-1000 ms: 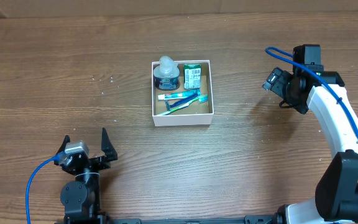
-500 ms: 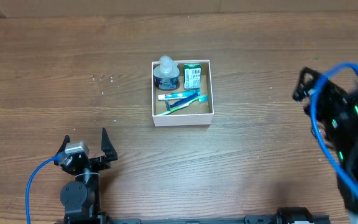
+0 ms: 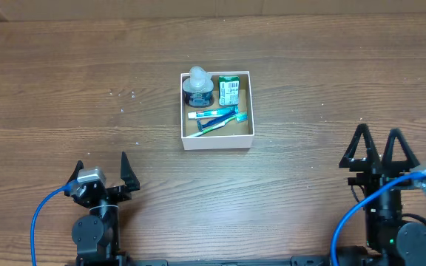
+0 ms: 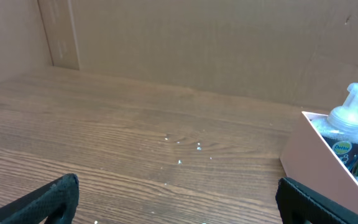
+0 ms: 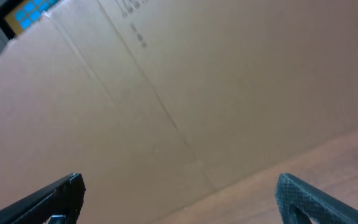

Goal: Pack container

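Your container [image 3: 217,142] is sitting in the middle of the worktop [image 3: 65,81], a bit toward the far side, well apart from both arms. Inside it a pump bottle [image 3: 197,87] is standing in the far left corner, a green packet [image 3: 229,90] is lying just beside it on the right, and the toothbrushes [image 3: 214,117] are lying across the near half.

Your left fingers [image 3: 124,171] are resting at the near left edge. They are spread wide and holding nothing. Your right fingers [image 3: 355,146] are moving at the near right edge, also spread wide and holding nothing.

Here is what I think could go wrong. The pump bottle is standing taller than the walls of the container, so if you are reaching in from above you could be knocking it over. The right wrist camera is looking up at a cardboard wall and not at the container, so a reach from there would be starting blind. The left wrist camera is only catching one corner of the container and the pump bottle at its right edge.

Compared with a second ago, your right arm is no longer stretched out at the far right. It is now folded back at the near right edge. The container, the things in it and the left arm are sitting just where they were
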Robot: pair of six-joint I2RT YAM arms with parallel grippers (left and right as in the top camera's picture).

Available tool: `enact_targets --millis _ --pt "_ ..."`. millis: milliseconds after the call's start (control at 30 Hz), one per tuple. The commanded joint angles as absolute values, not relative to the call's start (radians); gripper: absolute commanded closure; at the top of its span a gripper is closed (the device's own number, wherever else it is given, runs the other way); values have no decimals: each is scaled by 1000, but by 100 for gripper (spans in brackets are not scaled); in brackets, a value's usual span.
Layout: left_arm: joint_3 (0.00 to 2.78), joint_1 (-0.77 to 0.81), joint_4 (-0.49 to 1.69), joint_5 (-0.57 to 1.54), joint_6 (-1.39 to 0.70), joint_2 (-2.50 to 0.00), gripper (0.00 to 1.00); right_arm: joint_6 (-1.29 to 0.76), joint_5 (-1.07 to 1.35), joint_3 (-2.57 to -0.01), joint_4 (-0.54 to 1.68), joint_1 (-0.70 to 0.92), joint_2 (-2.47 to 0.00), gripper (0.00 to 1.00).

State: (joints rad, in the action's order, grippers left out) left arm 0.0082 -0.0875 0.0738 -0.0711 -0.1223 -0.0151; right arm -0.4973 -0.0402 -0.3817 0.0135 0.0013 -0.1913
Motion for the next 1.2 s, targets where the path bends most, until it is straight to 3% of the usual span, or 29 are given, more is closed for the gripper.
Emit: enact_targets --millis 0,333,567,867,1167 --pt "5 -96 71 -62 -105 -5 0 -496 -33 -250 -18 -1 -84 0" --pt "5 -96 71 -62 -104 -5 0 -437 -32 -9 -19 -1 -4 0" --pt "5 -96 71 -62 -104 -5 0 -387 -35 -8 84 -1 -3 0" --pt "5 -96 71 -62 -105 -6 0 -116 4 -7 85 -1 -3 0" --pt "5 -96 71 -62 -105 -5 0 4 3 -7 85 -1 -3 0"
